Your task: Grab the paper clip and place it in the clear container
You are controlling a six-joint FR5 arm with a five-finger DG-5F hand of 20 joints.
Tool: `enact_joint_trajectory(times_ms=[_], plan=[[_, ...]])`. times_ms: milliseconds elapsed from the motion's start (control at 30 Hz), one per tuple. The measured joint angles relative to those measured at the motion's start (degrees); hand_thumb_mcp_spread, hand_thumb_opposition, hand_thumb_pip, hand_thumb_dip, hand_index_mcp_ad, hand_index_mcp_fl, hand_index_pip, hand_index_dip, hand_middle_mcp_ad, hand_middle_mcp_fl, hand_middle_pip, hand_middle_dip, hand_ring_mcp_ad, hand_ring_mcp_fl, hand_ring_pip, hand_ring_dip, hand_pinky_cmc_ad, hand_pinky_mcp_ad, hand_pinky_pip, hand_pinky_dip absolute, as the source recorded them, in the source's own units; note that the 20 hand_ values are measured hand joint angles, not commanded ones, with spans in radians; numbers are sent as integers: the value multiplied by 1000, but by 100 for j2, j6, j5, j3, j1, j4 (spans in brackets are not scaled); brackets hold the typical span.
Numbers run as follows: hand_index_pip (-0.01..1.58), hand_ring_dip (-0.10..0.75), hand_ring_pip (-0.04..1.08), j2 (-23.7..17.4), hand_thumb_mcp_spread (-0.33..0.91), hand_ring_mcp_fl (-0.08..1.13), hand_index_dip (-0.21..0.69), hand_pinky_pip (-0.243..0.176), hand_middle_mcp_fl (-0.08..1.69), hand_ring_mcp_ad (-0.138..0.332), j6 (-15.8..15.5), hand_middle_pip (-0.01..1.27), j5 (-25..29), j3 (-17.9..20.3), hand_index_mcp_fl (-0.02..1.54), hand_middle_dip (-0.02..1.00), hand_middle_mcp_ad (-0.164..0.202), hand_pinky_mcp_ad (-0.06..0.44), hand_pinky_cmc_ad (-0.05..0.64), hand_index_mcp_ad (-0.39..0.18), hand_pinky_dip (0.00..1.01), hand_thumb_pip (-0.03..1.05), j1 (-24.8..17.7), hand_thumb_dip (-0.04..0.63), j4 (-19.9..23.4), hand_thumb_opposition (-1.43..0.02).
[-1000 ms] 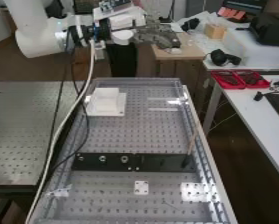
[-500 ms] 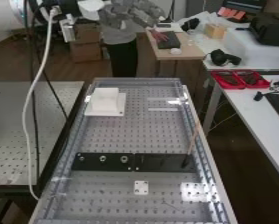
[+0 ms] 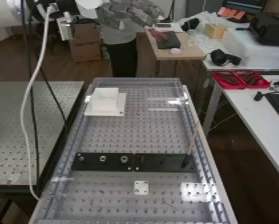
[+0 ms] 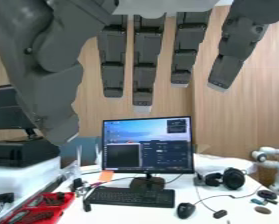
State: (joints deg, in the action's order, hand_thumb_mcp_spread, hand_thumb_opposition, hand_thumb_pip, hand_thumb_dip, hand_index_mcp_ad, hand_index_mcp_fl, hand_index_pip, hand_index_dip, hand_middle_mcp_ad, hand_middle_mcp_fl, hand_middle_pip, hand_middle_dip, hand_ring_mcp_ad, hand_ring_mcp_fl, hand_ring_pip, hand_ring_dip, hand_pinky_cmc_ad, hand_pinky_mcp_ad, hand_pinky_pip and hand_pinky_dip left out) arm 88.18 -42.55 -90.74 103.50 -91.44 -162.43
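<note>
1. The hand (image 3: 131,12) is raised beyond the far edge of the perforated table (image 3: 116,137), its fingers straight and spread, the thumb (image 4: 51,100) well apart from them.
2. A thin dark piece (image 3: 168,204) lies near the table's near edge, too small to tell whether it is the paper clip.
3. Clear material (image 3: 138,80) runs along the far edge; I cannot tell whether it belongs to the clear container.
4. A white block (image 3: 106,100) sits on a white base (image 3: 118,112) near the far left corner.
5. Black plates (image 3: 163,162) lie end to end across the table, bearing three round fittings (image 3: 102,158) towards the left edge.
6. A slim brown stick (image 3: 193,137) stands tilted near the right edge.
7. A small white plate (image 3: 141,187) lies between the black plates and the near edge.
</note>
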Motion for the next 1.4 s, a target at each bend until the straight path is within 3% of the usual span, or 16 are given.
enact_joint_trajectory(times_ms=[1100, 1233, 1400], plan=[[68, 349, 87, -82, 318, 197, -47, -47, 464, 113, -226, 126, 17, -102, 506, 456, -21, 344, 445, -126, 532, 583, 83, 253, -401, -782], [68, 349, 86, -67, 316, 152, -47, -47, 328, 103, -265, 124, 92, -114, 457, 443, -19, 344, 443, -124, 531, 572, 85, 236, -449, -778], [68, 344, 89, -56, 302, 150, -47, -47, 298, 112, -304, 126, 156, -104, 456, 410, -19, 347, 443, -131, 529, 550, 94, 236, -439, -782]])
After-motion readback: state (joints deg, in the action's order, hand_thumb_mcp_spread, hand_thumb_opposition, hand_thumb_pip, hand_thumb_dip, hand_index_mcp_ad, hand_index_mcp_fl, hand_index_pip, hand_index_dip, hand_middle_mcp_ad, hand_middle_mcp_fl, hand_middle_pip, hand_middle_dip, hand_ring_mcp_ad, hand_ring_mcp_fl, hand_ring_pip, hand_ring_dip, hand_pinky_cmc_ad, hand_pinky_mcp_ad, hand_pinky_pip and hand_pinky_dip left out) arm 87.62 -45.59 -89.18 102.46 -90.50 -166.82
